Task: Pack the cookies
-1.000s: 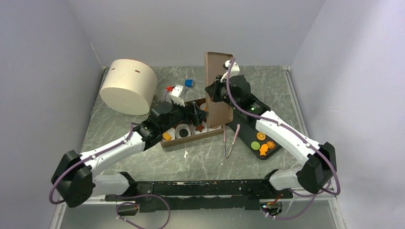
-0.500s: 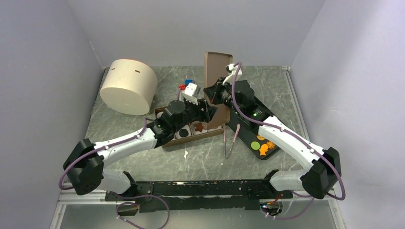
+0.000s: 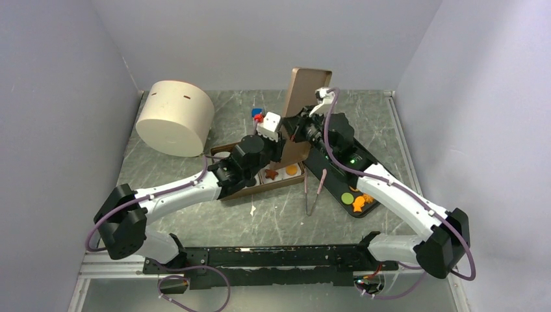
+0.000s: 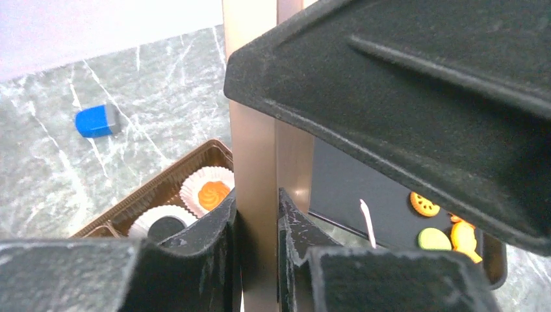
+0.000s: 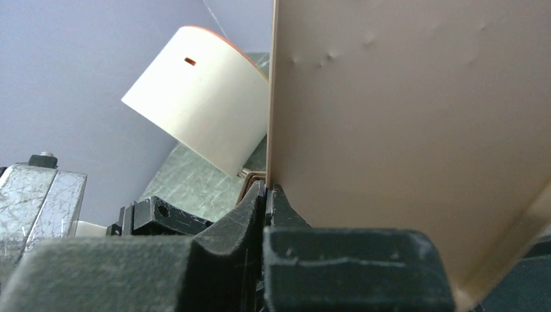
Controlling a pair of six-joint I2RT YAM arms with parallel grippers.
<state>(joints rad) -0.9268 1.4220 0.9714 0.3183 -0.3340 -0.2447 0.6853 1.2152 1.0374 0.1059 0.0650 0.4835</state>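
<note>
- The cookies are in two places: some in a brown box tray (image 3: 242, 188) at mid-bench, the rest on a black tray (image 3: 334, 172) just right of it.
- In the box tray, a brown star cookie (image 3: 271, 174) shows from above. The left wrist view shows an orange round cookie (image 4: 213, 192) in a white paper cup (image 4: 195, 182) at the box corner, and a black round cookie (image 4: 164, 227) in the next cup.
- On the near end of the black tray lie a green round cookie (image 3: 348, 198) and orange cookies (image 3: 358, 205), close together.
- A brown lid (image 3: 305, 91) stands nearly upright at the right end of the box tray, between it and the black tray, leaning slightly.
- The left fingers (image 4: 208, 253) are clenched on the lid's near edge, one on each face.
- The right fingers (image 5: 243, 214) are clenched on the lid's thin edge from the far right side.
- Pinkish tweezers (image 3: 308, 205) lie on the bench (image 3: 279, 224), in front of the gap between the box tray and the black tray.
- A cream cylinder (image 3: 174, 117) lies on its side at the far left.
- A small blue cube (image 4: 96, 121) lies on the bench beyond the box tray.
</note>
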